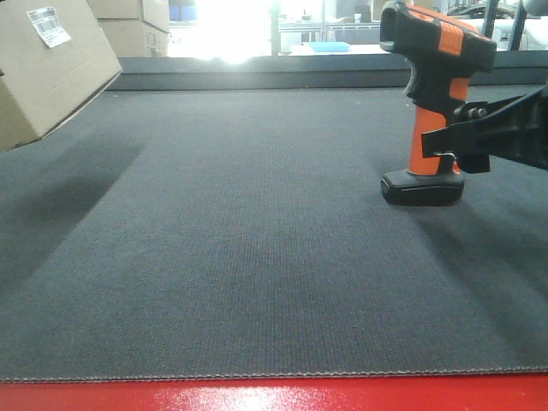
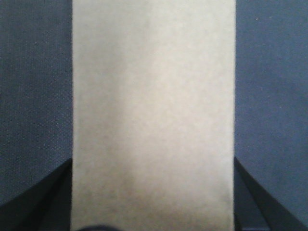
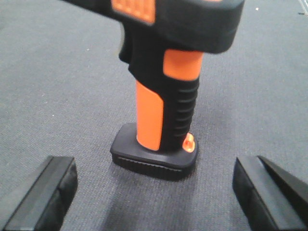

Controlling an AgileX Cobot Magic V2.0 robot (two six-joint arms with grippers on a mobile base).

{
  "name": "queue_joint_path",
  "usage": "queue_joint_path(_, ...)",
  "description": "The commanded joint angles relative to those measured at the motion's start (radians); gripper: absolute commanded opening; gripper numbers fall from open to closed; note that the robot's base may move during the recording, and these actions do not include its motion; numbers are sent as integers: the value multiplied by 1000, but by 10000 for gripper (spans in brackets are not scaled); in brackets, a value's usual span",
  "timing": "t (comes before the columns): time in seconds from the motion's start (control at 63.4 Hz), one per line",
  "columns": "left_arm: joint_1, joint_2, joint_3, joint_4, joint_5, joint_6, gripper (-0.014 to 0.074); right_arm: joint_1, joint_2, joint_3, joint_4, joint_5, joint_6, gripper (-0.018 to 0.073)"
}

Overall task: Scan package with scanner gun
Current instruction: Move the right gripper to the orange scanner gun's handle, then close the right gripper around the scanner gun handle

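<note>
On the grey table [image 1: 257,257] by a bright window [image 1: 227,30], the scanner gun [image 3: 159,115] stands inside my spread right end effector [image 3: 156,192]; my left end effector [image 2: 154,192] pinches the package [image 1: 43,68]

Likely warehouse or lab: stacked cardboard boxes [image 1: 128,34], grey felt worktable [image 1: 257,257].

Dark grey mat [image 1: 257,257], red table edge [image 1: 274,394], stacked boxes [image 1: 133,30] behind.

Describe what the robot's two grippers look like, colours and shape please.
Both are matte black. The right gripper has two thick, blocky fingers with squared tips; from the front its body looks angular, with small silver screws. The left gripper shows only dark wedge-shaped fingers. No cables or markings visible.
</note>
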Motion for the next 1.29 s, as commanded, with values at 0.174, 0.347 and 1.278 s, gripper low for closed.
queue_joint_path(0.174, 3, -14, -8, -13, -19, -2, 82, 3, 8, 2, 32, -121, 121, 561)
queue_joint_path(0.347, 3, -14, -8, -13, -19, -2, 82, 3, 78, 21, 26, -319, 182, 561)
queue_joint_path(1.278, 3, -14, -8, -13, -19, -2, 82, 3, 371, -126, -56, -599, 226, 561)
